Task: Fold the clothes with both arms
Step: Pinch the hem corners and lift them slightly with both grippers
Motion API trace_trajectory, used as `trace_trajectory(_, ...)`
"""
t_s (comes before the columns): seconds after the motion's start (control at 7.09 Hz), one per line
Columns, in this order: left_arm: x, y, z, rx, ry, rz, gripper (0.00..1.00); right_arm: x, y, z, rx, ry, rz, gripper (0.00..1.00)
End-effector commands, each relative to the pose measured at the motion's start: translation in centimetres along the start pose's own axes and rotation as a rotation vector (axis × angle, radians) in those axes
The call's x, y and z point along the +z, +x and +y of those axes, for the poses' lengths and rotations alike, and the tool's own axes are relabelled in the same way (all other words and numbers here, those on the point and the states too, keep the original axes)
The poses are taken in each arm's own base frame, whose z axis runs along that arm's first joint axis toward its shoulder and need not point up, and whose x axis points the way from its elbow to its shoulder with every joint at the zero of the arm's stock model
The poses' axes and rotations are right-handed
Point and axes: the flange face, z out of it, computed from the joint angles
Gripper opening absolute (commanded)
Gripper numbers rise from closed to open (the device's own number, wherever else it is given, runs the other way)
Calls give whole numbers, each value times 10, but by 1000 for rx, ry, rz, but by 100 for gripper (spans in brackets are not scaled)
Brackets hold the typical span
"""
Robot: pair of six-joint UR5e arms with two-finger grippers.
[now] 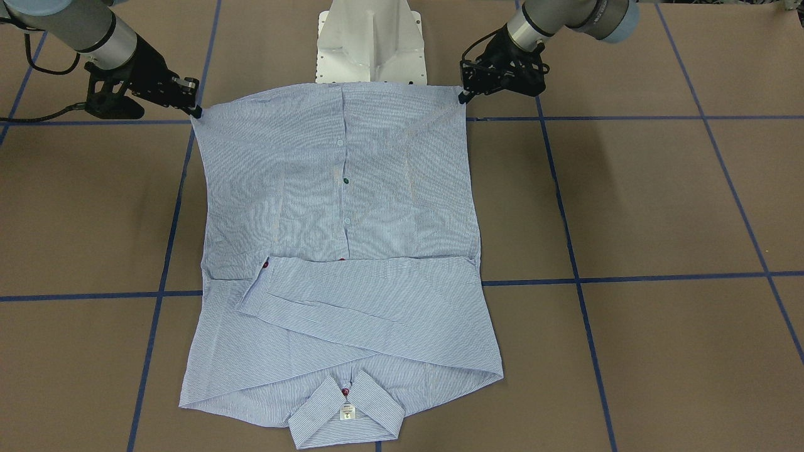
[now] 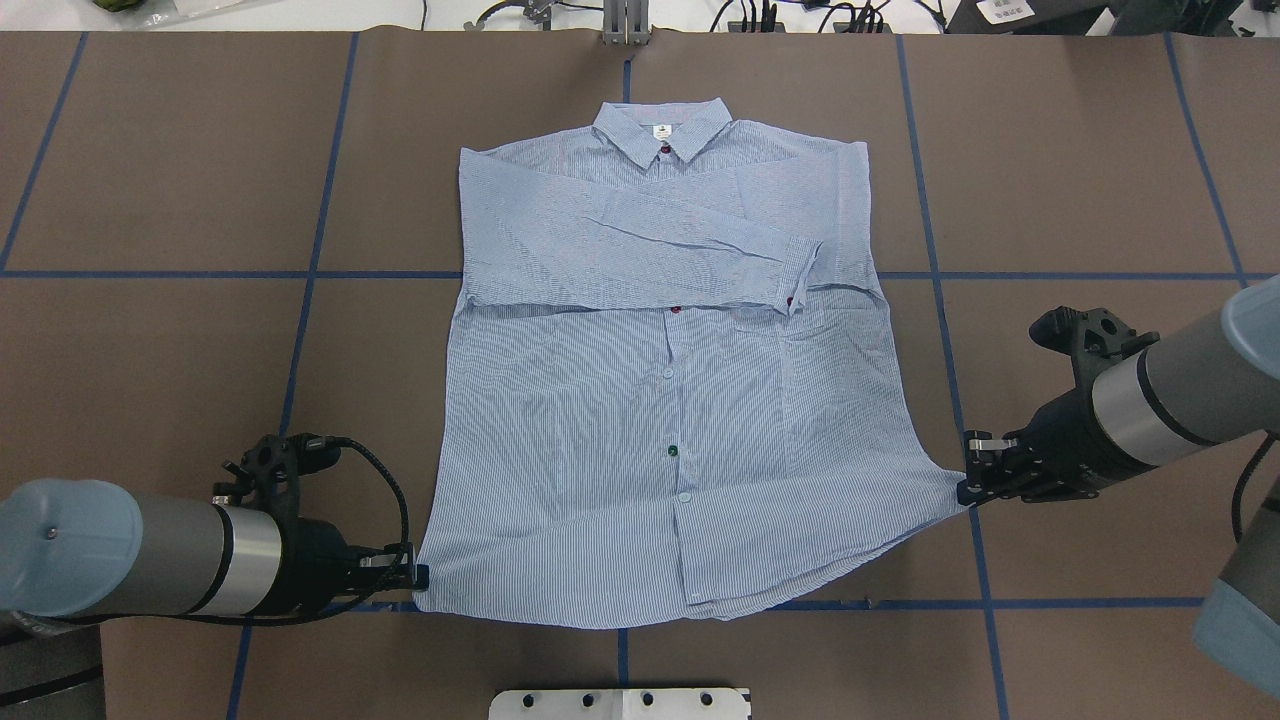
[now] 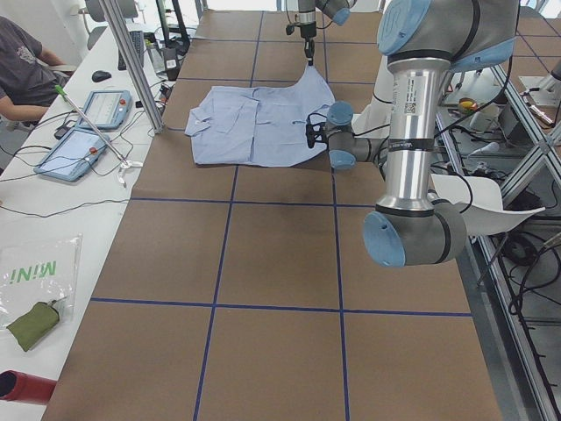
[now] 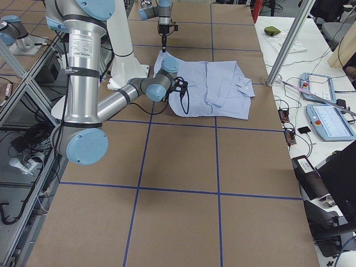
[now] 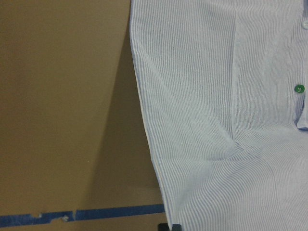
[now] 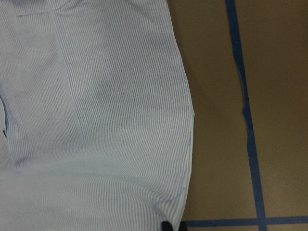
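The light blue striped shirt (image 2: 650, 420) lies face up on the brown table, collar (image 2: 662, 128) at the far side and both sleeves folded across the chest. My left gripper (image 2: 420, 577) is shut on the near hem corner on its side, seen on the right in the front-facing view (image 1: 463, 97). My right gripper (image 2: 962, 492) is shut on the opposite hem corner (image 1: 198, 113). Both corners are pulled taut and held slightly off the table. Each wrist view shows the shirt cloth (image 5: 226, 120) (image 6: 96, 120) running down to a dark fingertip at the bottom edge.
The white pedestal base (image 1: 370, 44) stands just behind the hem. Blue tape lines (image 2: 320, 274) grid the table. A side bench with tablets (image 3: 83, 132) and a seated person (image 3: 26, 74) lies beyond the collar end.
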Motion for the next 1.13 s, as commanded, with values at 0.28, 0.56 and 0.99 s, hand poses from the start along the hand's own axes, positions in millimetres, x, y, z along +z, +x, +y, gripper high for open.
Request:
trace_trajectory(0.28,-1,-1,-5,-4,10,-3,0,-2,1,-4,6,6,-1,0)
trace_trajectory(0.56,-2,-1,-8,-5,16,-2,0,-2,2,-6,9,9,-1,0)
trace_trajectory(0.99,-25,17,-7,4,26,49,0,-25,-8,-10,-22,46,-71,0)
